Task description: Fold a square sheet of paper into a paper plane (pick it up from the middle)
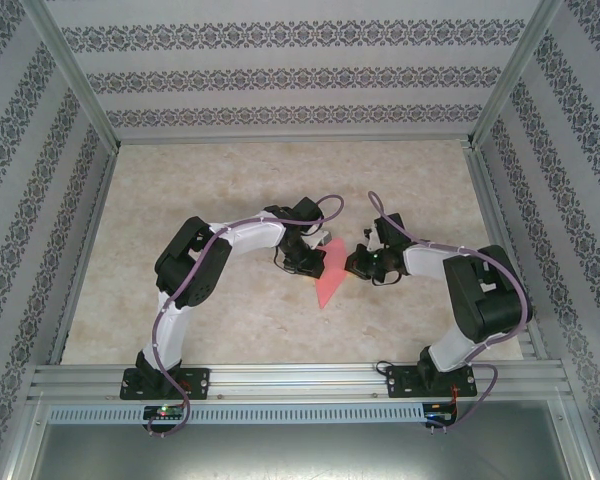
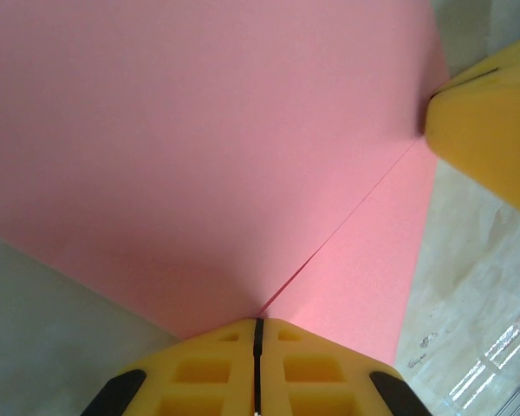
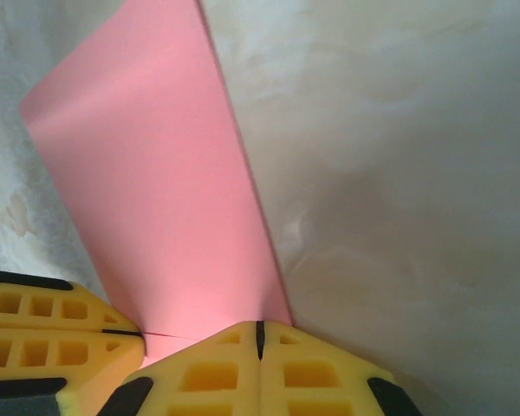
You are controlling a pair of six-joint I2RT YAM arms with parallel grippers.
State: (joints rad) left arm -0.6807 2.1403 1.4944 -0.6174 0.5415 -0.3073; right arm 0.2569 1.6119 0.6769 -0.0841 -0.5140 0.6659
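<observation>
Patterned wallpaper walls (image 1: 280, 75) box in a marbled beige table (image 1: 200, 180). At mid-table the pink paper (image 1: 329, 278) sits between the two arms, folded, its pointed tip aimed at the near edge. The left hand (image 1: 305, 258) is clenched on the paper's left side and the right hand (image 1: 360, 262) on its right. In the left wrist view a crease runs from one hand's yellow fingertips to the other's.

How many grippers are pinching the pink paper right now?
2. The left gripper is shut on the pink paper from the left in the top view; the right gripper is shut on it from the right.
</observation>
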